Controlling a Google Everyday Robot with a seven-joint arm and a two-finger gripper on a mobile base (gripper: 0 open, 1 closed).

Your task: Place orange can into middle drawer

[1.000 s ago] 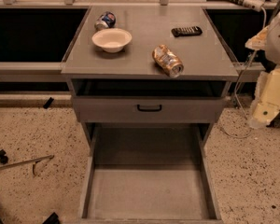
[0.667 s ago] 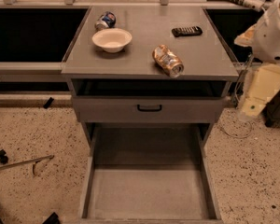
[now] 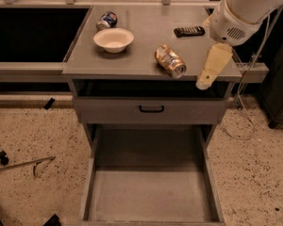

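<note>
Dents mark the small orange-gold drink can [image 3: 170, 60], lying sideways on the grey metal bench [image 3: 141, 32]: probably light, thin-walled, prone to rolling, best gripped across its middle. Cream pincer [image 3: 211, 69] hovers near it, fingers wide apart.

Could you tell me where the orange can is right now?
The orange can lies on the cabinet top near its front edge, between the white bowl and the gripper.
</note>
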